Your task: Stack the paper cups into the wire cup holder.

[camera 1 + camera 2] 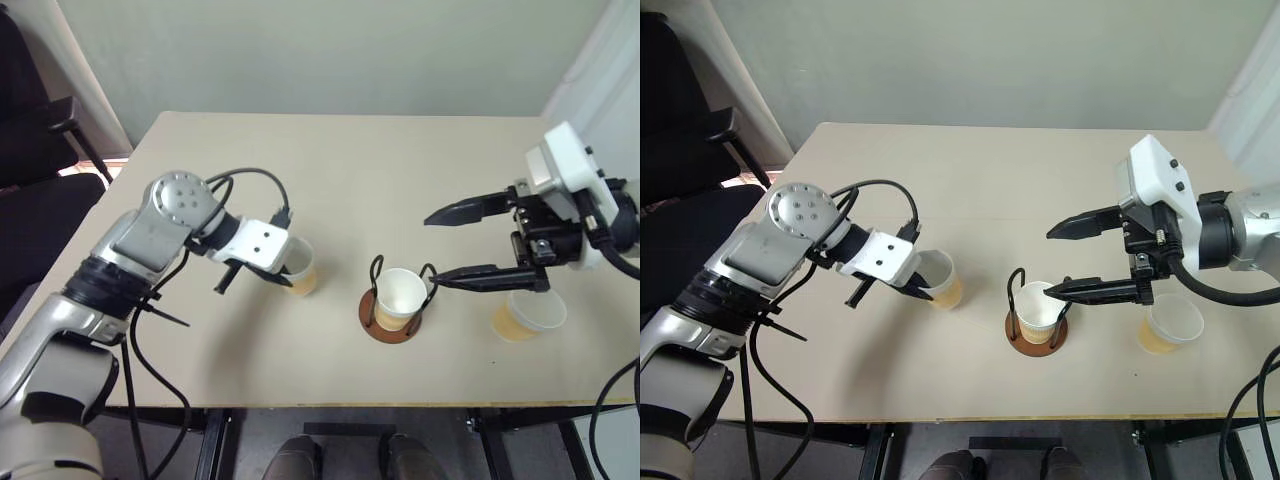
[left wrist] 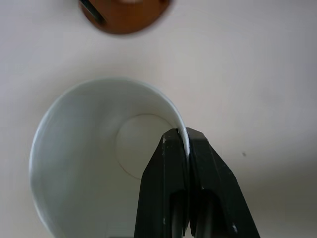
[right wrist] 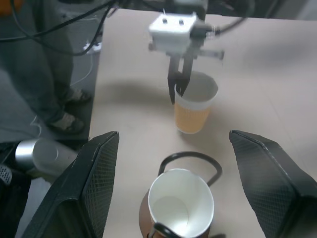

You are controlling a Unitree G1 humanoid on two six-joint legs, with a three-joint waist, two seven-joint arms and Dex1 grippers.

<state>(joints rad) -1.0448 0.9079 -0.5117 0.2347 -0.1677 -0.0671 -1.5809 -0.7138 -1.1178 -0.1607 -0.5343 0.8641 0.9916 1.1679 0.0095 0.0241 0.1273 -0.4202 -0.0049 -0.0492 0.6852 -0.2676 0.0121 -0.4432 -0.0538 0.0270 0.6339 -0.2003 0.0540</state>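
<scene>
Pinched shut, the left claw (image 1: 291, 279) has the near wall of a paper cup (image 1: 938, 279) caught between its two black fingers (image 2: 174, 168), one finger inside the cup and one outside, right at the white rolled rim. That cup stands upright on the beige table (image 1: 340, 180), open mouth up, directly under this claw's tips.

Off to this claw's right, a little way along the table, stands the wire cup holder (image 1: 391, 322), a round reddish-brown base with thin black upright loops. A second cup (image 1: 401, 297) sits inside it, upright between the loops.

On the far side of the holder from the left claw, the right claw (image 1: 432, 250) hangs above the table with its fingers spread wide and nothing between them. Its lower fingertip reaches to just beside the rim of the cup in the holder; whether it touches cannot be told. Below and behind that claw, the third cup (image 1: 1170, 324) stands on the table near the front edge, apart from the holder.

A person's legs and sandalled feet (image 3: 62, 116) stand on the floor beyond the table's front edge.
</scene>
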